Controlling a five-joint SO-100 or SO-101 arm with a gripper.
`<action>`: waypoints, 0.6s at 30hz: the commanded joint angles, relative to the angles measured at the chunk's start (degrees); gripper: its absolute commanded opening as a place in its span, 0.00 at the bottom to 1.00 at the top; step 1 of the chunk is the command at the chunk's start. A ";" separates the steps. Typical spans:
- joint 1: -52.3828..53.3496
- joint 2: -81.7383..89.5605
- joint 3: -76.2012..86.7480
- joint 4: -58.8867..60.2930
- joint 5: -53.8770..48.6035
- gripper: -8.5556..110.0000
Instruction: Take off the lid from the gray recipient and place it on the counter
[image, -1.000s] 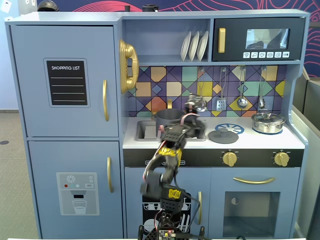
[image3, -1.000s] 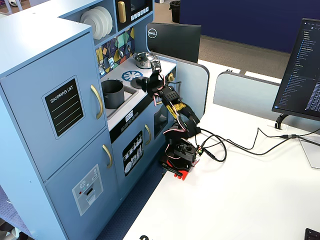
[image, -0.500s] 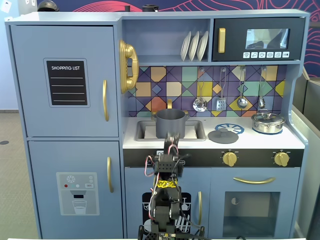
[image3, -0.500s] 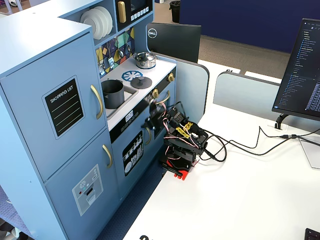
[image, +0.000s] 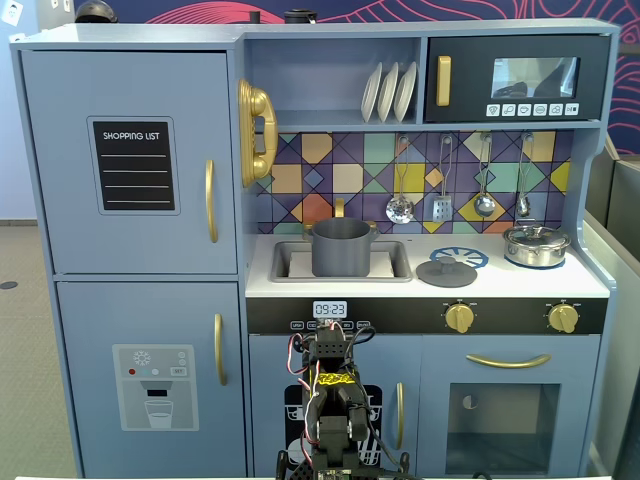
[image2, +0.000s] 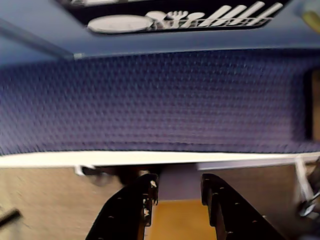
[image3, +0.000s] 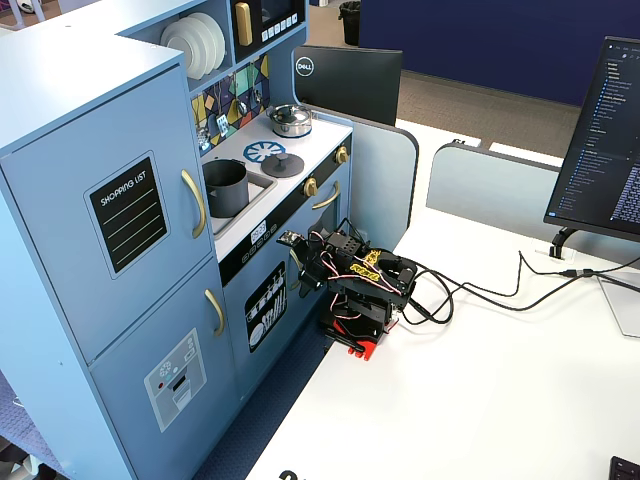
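Observation:
The gray recipient stands uncovered in the sink, also seen in a fixed view. The dark gray lid lies flat on the pale counter, beside the blue burner print, knob up; it shows again in a fixed view. My arm is folded low in front of the kitchen's lower doors, well below the counter. The gripper points down at the table edge and blue carpet; its jaws stand apart with nothing between them. From the side the gripper sits close to the dishwasher door.
A shiny silver pot with its own lid stands at the counter's right end. Utensils hang on the tiled back wall. Gold knobs and an oven handle line the front. Cables trail over the white table towards a monitor.
The arm has pulled back from the counter, dropped and folded in front of the kitchen's lower doors. The lid has stayed put on the counter and the pot remains uncovered.

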 joint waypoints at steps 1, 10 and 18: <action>0.62 0.00 -0.18 9.14 -0.44 0.10; 2.29 0.00 -0.18 10.20 6.59 0.13; 2.29 0.00 -0.18 10.20 6.59 0.14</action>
